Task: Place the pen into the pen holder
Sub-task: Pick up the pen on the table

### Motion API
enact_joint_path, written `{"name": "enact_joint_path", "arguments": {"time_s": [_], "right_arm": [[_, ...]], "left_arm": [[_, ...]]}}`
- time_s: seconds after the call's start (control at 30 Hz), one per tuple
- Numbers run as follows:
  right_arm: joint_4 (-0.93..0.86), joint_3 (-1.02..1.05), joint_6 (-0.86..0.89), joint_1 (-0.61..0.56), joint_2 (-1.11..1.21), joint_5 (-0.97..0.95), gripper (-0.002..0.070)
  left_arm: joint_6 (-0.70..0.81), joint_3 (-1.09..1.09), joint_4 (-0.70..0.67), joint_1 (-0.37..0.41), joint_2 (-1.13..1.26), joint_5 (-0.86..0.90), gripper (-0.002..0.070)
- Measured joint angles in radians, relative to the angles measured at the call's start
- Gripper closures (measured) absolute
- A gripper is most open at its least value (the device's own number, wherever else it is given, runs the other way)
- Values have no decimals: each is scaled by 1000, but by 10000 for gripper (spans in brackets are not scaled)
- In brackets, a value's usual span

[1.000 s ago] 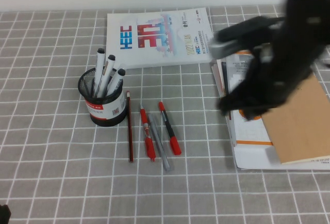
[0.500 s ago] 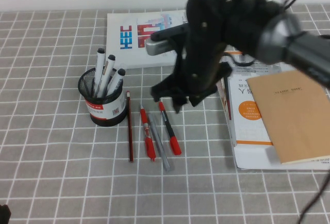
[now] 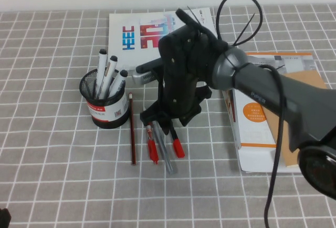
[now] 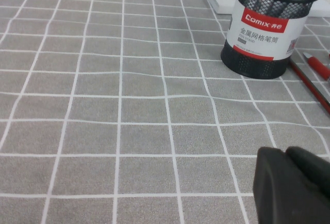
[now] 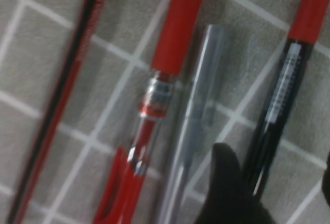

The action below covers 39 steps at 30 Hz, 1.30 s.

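Grey checked cloth [image 3: 52, 175] covers the table. Three pens and a dark red pencil [image 3: 132, 130] are laid side by side just right of the pen holder [image 3: 105, 103], a black mesh cup with a red-and-white label in which three white markers [image 3: 107, 75] stand. Nearest the pencil a mostly red pen [image 3: 151, 144] is seen, then a grey pen [image 3: 164, 154], then the pen [image 3: 175, 143] with its black barrel and red cap. The grey pen is a little way off the pen's left side, so room for a finger is left there. A white booklet [image 3: 142, 33] is laid beyond the holder, and a stack of books [image 3: 273, 117] is set to the right.

The pen's long axis runs away from the robot, slightly slanted, with the red cap pointed toward the robot.

The right gripper [image 3: 166, 129] is lowered over the far part of the pens, its jaws part open; in the right wrist view one finger [image 5: 227, 188] is set down between the grey pen [image 5: 193, 126] and the pen [image 5: 283, 110]. Nothing is held.

The left gripper [image 4: 291, 185] is parked low over bare cloth, well left of the holder; its fingers are shut.
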Motion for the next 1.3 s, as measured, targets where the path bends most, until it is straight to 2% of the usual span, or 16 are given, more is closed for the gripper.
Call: {"name": "enact_joint_path", "arguments": {"time_s": [0.23, 0.37, 0.6, 0.83, 1.0, 1.07, 1.23, 1.3], "right_arm": [[-34, -9, -19, 0, 22, -2, 382], [-36, -9, -28, 0, 22, -2, 448], [-8, -9, -28, 0, 22, -2, 633], [-2, -14, -29, 8, 18, -2, 681], [-2, -15, -57, 8, 18, -2, 678], [-2, -15, -69, 8, 18, -2, 643], [0, -15, -77, 10, 18, -2, 447], [1, -15, -80, 15, 20, -2, 412]], "left_arm": [[0, 0, 0, 0, 0, 0, 680], [0, 0, 0, 0, 0, 0, 680], [0, 0, 0, 0, 0, 0, 680], [0, 0, 0, 0, 0, 0, 680], [0, 0, 0, 0, 0, 0, 680], [0, 0, 0, 0, 0, 0, 680], [0, 0, 0, 0, 0, 0, 680], [0, 0, 0, 0, 0, 0, 680]]}}
